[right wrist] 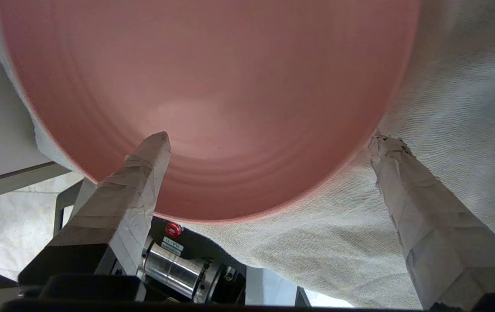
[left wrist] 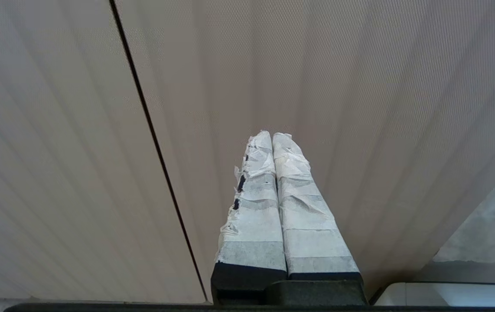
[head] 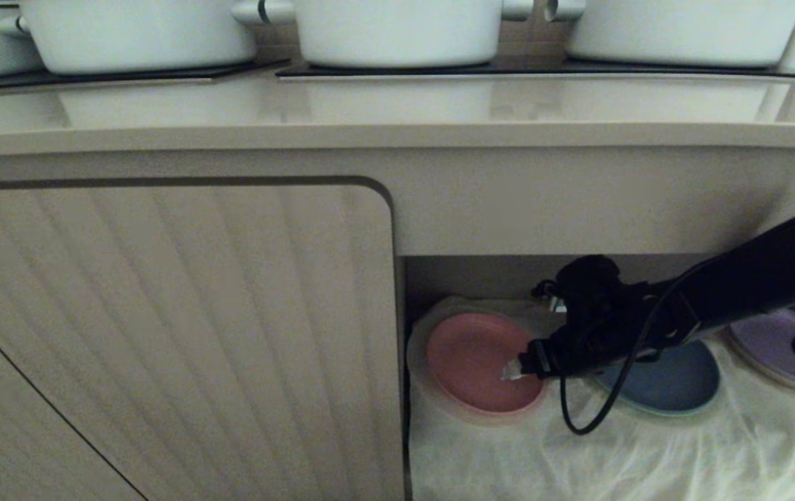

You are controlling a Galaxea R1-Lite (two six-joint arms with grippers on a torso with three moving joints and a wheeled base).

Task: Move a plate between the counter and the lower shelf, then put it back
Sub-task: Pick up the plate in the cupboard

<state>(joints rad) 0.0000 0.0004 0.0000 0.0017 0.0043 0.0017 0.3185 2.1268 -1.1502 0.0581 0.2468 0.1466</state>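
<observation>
**Right gripper spread wide at the pink plate on the lower shelf**

The right gripper [head: 517, 370] reached into the lower shelf [head: 648, 452] with its jaws spread wide and nothing clamped between them. The plate [head: 481, 362] lay flat on the white cloth [right wrist: 455, 86] directly ahead of it. One taped finger [right wrist: 143, 173] sat over the plate's near rim, the other [right wrist: 403, 182] over cloth just outside the rim. A blue plate [head: 676, 383] lay behind the gripper, under the arm, a purple plate [head: 773, 348] farther back. The counter [head: 397, 118] ran above. The left gripper [left wrist: 273, 138], fingers pressed together and empty, faced a ribbed cabinet door [left wrist: 360, 86].
</observation>
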